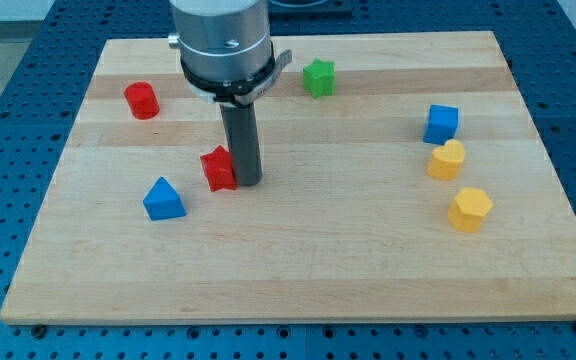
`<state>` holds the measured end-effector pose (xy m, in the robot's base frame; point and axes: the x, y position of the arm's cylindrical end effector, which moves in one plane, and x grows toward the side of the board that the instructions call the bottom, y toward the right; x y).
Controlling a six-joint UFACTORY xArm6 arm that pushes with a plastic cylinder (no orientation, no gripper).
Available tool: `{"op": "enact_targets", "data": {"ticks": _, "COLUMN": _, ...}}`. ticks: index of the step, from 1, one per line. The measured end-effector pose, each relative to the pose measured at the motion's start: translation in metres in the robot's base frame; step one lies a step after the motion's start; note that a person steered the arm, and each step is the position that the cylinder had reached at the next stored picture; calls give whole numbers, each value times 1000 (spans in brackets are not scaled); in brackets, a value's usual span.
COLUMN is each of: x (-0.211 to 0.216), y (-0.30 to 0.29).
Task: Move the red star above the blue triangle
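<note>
The red star (217, 168) lies on the wooden board, left of centre. The blue triangle (163, 199) sits just below and to the left of it, a small gap between them. My tip (245, 182) is down on the board at the red star's right side, touching or nearly touching it. The dark rod rises from there to the arm's grey cylinder at the view's top.
A red cylinder (141, 100) stands at the upper left. A green star (318, 77) is at the top centre. At the right are a blue cube (441, 124), a yellow heart (447, 160) and a yellow hexagon (469, 209). The board's edge (298, 318) runs along the view's bottom.
</note>
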<state>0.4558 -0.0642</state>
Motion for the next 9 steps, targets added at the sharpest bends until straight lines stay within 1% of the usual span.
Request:
{"op": "enact_targets", "data": {"ticks": 1, "x": 1, "y": 0}}
{"op": "enact_targets", "data": {"ticks": 2, "x": 18, "y": 6}}
{"op": "enact_targets", "data": {"ticks": 3, "x": -13, "y": -20}}
{"op": "enact_targets", "data": {"ticks": 4, "x": -20, "y": -30}}
{"op": "enact_targets", "data": {"ticks": 6, "x": -18, "y": -53}}
{"op": "enact_targets", "data": {"ticks": 7, "x": -31, "y": -20}}
{"op": "enact_targets", "data": {"ticks": 8, "x": -80, "y": -17}}
{"op": "enact_targets", "data": {"ticks": 9, "x": -92, "y": -61}}
